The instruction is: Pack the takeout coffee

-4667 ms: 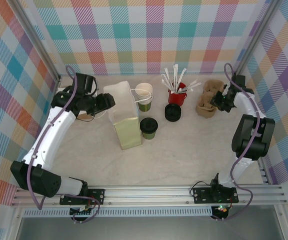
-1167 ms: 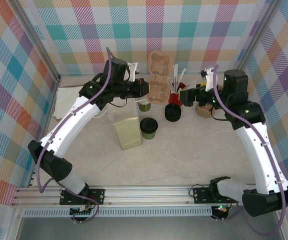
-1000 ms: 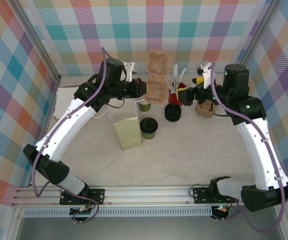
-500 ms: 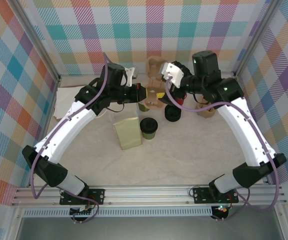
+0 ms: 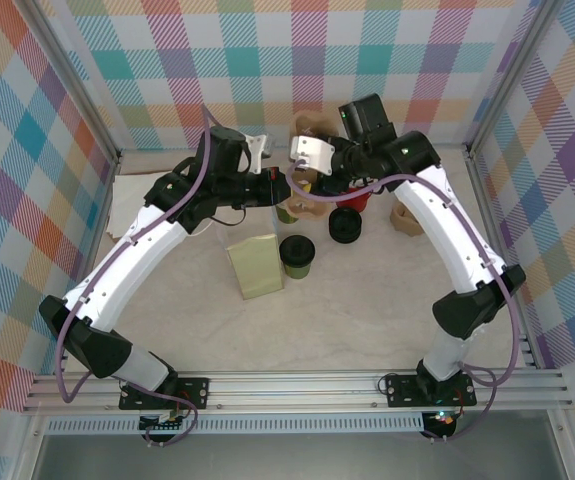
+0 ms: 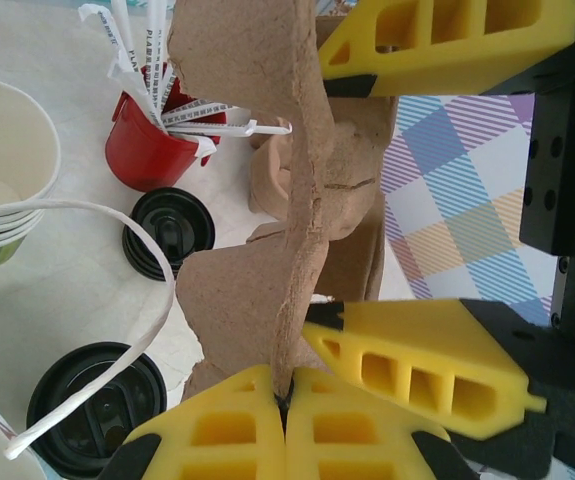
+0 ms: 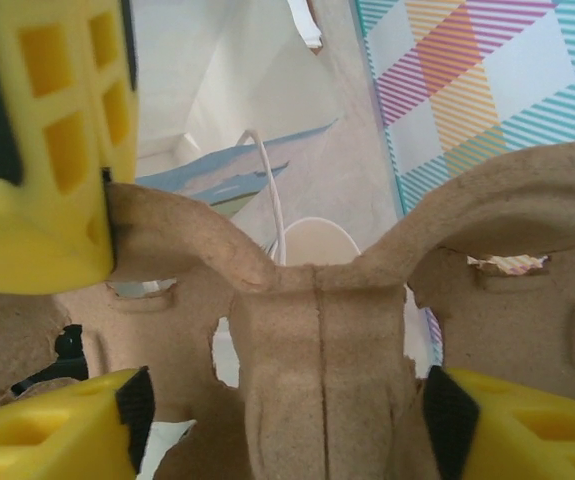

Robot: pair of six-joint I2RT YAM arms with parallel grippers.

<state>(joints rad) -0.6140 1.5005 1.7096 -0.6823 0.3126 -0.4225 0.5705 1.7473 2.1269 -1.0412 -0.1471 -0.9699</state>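
Note:
The takeout coffee (image 5: 297,255), a green cup with a black lid, stands on the table beside the gift bag (image 5: 254,263); its lid (image 6: 92,408) shows low in the left wrist view. Above it a brown pulp cup carrier (image 5: 308,172) hangs in the air. My left gripper (image 5: 279,186) is shut on the carrier's edge (image 6: 289,385). My right gripper (image 5: 312,166) is open, and its yellow fingers (image 6: 422,365) straddle the carrier's middle (image 7: 327,350) from the other side.
A stack of lidless green cups (image 5: 287,210) and a stack of black lids (image 5: 345,226) stand under the carrier. A red cup of stirrers (image 5: 353,196) is behind them. More carriers (image 5: 411,216) sit at the right. The bag's white handle (image 6: 152,290) loops near the coffee.
The right arm has swung left from the carrier stack and brought its open fingers around the lifted carrier. The left gripper has kept its hold and risen.

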